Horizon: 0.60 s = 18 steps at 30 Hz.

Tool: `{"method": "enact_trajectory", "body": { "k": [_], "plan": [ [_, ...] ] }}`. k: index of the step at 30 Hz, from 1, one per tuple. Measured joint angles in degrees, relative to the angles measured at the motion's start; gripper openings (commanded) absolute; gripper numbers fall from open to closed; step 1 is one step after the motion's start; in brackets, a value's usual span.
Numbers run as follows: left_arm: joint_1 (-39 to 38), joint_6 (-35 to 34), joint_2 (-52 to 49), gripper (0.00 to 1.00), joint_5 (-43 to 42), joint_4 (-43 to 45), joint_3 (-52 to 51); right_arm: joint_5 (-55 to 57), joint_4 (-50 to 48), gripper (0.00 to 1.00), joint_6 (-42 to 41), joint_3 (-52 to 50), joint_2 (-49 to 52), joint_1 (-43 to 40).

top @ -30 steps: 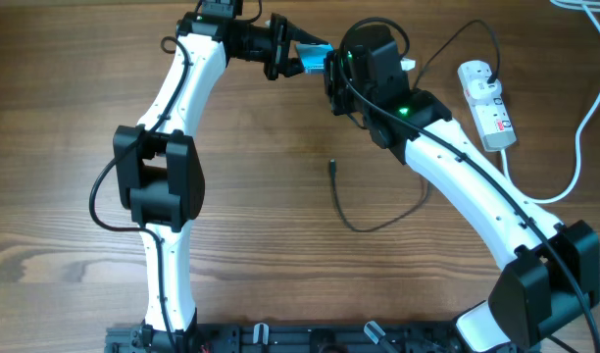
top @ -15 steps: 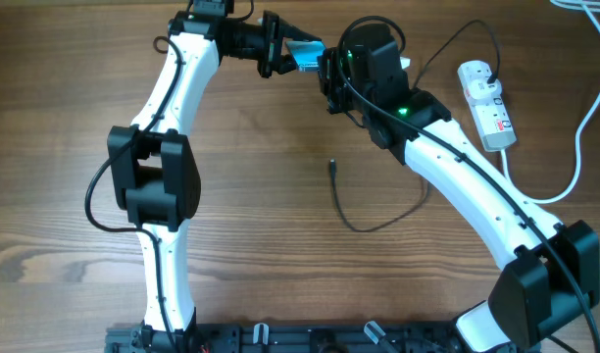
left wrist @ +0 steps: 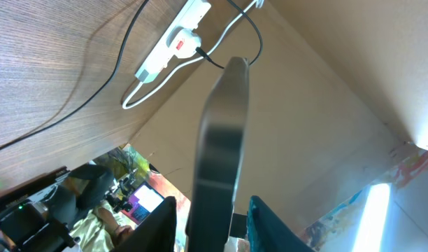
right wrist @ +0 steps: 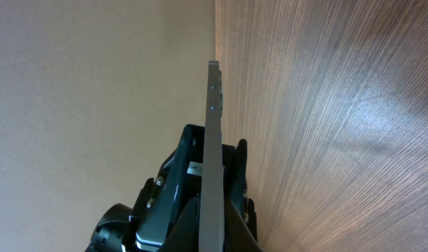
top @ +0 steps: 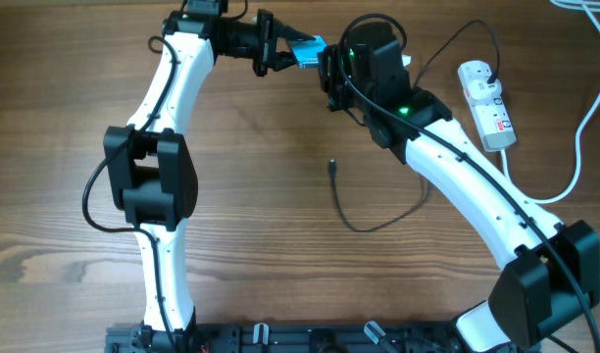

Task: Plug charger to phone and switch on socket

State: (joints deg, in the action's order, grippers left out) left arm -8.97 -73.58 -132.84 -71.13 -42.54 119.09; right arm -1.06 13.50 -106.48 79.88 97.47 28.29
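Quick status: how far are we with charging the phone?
Done: the phone is picked up, clamped between the jaws of the right arm. In hand: steadying it. Left: the charger tip lies loose on the table, not in the phone; then the socket needs switching, with neither arm near it.

A brown wood-grain desk [top: 261, 196] fills the overhead view from edge to edge, its grain running left to right with darker swirls near the lower left corner. In the right wrist view a soft pale sheen [right wrist: 368, 140] lies across the wood. A plain beige wall [right wrist: 95, 84], evenly lit, meets the desk's edge there, and from the left wrist a tan wall surface brightens to a white glare [left wrist: 420, 119] at the right, with blurred, colourful clutter [left wrist: 102, 210] and a small glowing screen [left wrist: 143, 203] at the lower left.
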Motion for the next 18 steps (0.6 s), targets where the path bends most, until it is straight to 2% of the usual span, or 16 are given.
{"method": "enact_trajectory", "body": {
  "k": [6, 10, 13, 15, 18],
  "plan": [
    [0.0, 0.2, 0.0, 0.24, -0.2, 0.0, 0.0, -0.5, 0.0, 0.07, 0.0, 0.0, 0.0, 0.0],
    [0.0, 0.4, 0.0, 0.14, -0.4, 0.0, 0.0, -1.3, -0.3, 0.07, 0.0, 0.0, 0.0, -0.2],
    [0.0, 1.2, 0.0, 0.04, -0.7, 0.0, 0.0, -1.8, -0.5, 0.23, -0.6, 0.0, 0.0, -0.4],
    [0.0, 1.3, 0.0, 0.04, -0.5, -0.1, 0.0, -2.5, -0.6, 0.30, -0.2, 0.0, 0.0, -0.4],
    [0.0, 1.2, 0.0, 0.04, -0.5, 0.0, 0.0, -4.8, -2.5, 0.49, 2.5, 0.0, -0.1, -0.4]
  ]
}}
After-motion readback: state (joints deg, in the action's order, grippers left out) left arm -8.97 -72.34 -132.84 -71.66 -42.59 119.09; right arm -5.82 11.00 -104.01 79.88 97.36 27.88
